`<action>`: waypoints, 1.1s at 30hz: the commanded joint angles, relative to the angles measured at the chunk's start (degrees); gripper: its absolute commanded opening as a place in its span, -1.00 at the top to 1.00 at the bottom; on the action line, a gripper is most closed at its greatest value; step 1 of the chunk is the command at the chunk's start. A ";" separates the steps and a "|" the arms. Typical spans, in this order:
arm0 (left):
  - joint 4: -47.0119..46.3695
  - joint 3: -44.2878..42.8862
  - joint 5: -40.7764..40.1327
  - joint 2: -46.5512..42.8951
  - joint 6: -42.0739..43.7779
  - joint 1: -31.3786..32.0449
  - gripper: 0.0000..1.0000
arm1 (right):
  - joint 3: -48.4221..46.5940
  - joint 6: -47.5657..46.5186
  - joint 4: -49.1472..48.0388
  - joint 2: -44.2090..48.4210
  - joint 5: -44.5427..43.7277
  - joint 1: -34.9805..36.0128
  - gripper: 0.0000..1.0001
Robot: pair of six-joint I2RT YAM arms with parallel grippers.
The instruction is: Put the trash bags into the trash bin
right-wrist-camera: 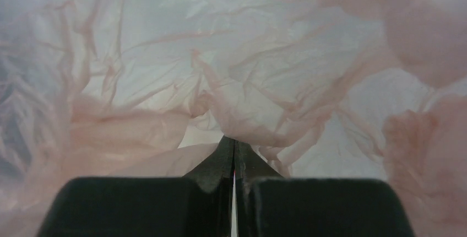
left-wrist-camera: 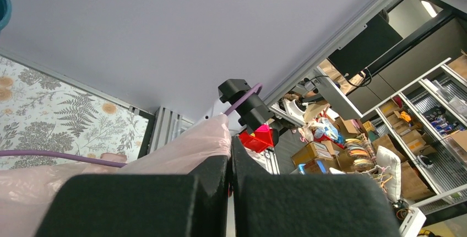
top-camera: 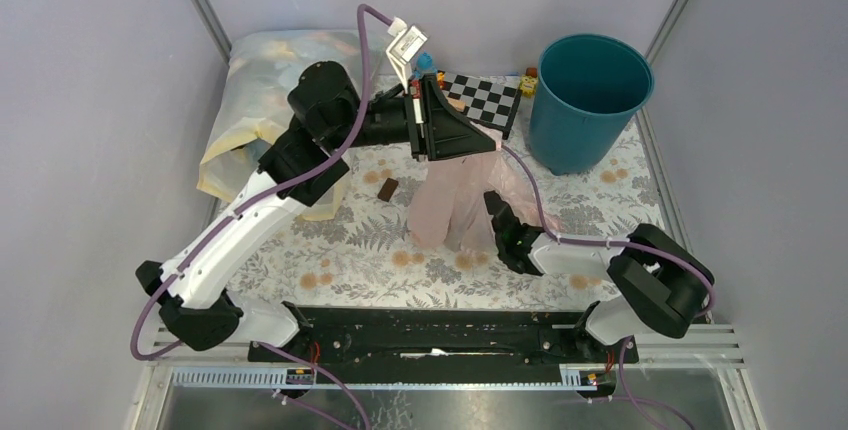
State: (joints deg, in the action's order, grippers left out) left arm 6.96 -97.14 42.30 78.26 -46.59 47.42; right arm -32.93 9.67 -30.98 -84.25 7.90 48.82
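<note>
**Trash bag**: one thin, translucent pale-pink film, heavily creased and floppy. It hung in soft lobes over the middle of the table, to the left of the trash bin and apart from it. Whether its lower end touched the cloth could not be told.

**Left gripper**: black fingers pressed together, pinching the bag's upper edge.

**Right gripper**: fingers closed to a hairline gap, nipping a gathered fold lower on the bag's right side. Crumpled film filled its wrist view.

**Trash bin**: round, smooth teal plastic tapering to its base. It stood upright and open-mouthed at the far right.

**Tablecloth**: grey fern-and-flower print.

**Checkered board**: black and white, just left of the bin.

**Sack**: large and milky-yellow, at the far left.

**Small brown block**: lay near the bag.
</note>
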 commanded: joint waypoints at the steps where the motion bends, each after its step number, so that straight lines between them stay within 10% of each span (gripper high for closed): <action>1: -2.34 -0.21 0.41 -3.58 0.56 0.02 1.00 | -2.37 0.75 1.72 3.57 -2.94 0.44 0.95; 8: 0.01 0.82 1.16 -1.63 1.63 0.02 1.00 | -9.48 0.42 11.73 12.94 -7.33 0.47 0.88; 25: -0.72 -1.21 1.02 -3.87 4.89 0.04 1.00 | -30.45 -6.14 30.16 13.62 -50.50 -0.57 1.00; 33: 0.78 -3.02 -0.90 -2.17 9.51 0.04 1.00 | -45.44 -7.94 39.53 17.13 -48.80 -12.50 1.00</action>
State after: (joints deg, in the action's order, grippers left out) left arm 8.84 -96.55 42.02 76.03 -40.29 47.40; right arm -69.80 4.23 4.95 -70.35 -37.10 40.69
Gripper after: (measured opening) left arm 0.002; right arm 0.014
